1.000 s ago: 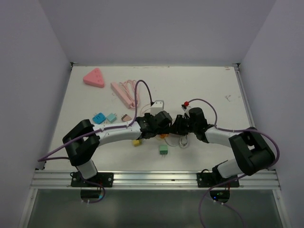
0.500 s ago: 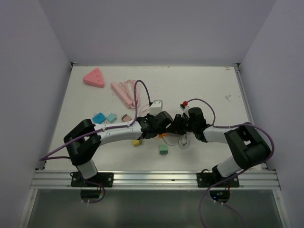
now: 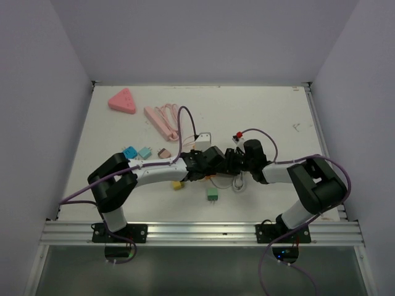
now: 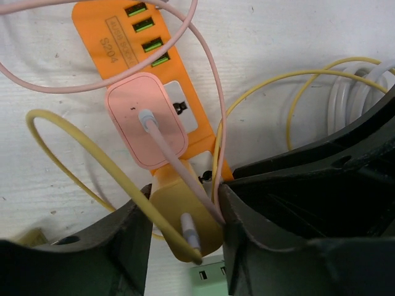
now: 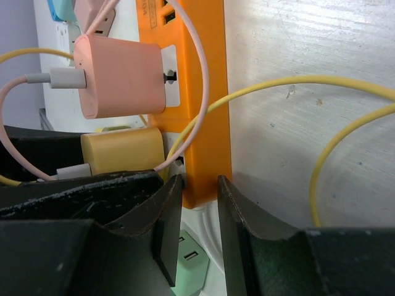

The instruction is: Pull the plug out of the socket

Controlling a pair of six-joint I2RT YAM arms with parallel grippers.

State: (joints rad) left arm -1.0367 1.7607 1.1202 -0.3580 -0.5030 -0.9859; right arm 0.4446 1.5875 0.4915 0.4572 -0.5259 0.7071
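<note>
1. Closest to the desk's [image 3: 278,111] near edge lies a green adapter [image 3: 212,193], apart from both pincers.
2. Mid-desk, the left pincer [image 4: 185,200] is clamped on the yellow plug [image 4: 170,213], which is seated in the orange socket strip [image 5: 216,37].
3. The right pincer [image 5: 199,185], barely parted, pinches the strip's end just beside that plug.
4. A pink plug [image 5: 123,74] fills the next socket beyond.

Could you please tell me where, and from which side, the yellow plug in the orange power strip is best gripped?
Take the yellow plug by its two side faces, closing across the orange power strip and coming down from above. Its cable leaves the top face and the pink plug crowds it along the strip, so those sides look like the only free surfaces.
</note>
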